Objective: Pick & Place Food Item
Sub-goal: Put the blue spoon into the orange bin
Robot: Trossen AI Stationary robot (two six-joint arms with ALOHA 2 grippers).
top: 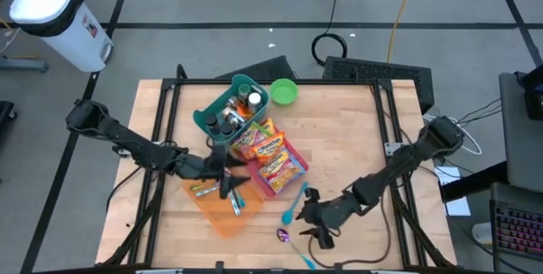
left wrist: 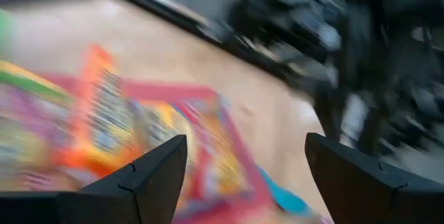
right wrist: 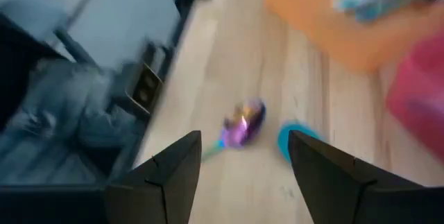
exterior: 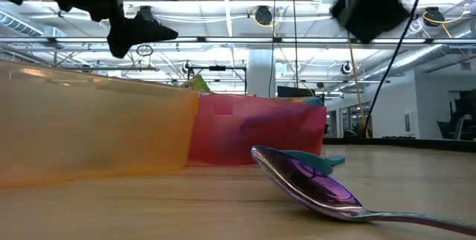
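Both my grippers, left [top: 227,182] over the orange bin [top: 222,209] and right [top: 316,223] near the purple spoon [top: 283,237], hang spread and empty, so either could clip the pink tray [top: 273,169] of snack packets [top: 265,148].

We see a white bin [top: 53,13] on the grey floor beyond the tabletop's [top: 348,138] far left corner, and a black panel [top: 377,75] by its far right edge. A coiled black cable [top: 329,47] lies near it. A purple spoon [exterior: 316,188] rests on the wood.
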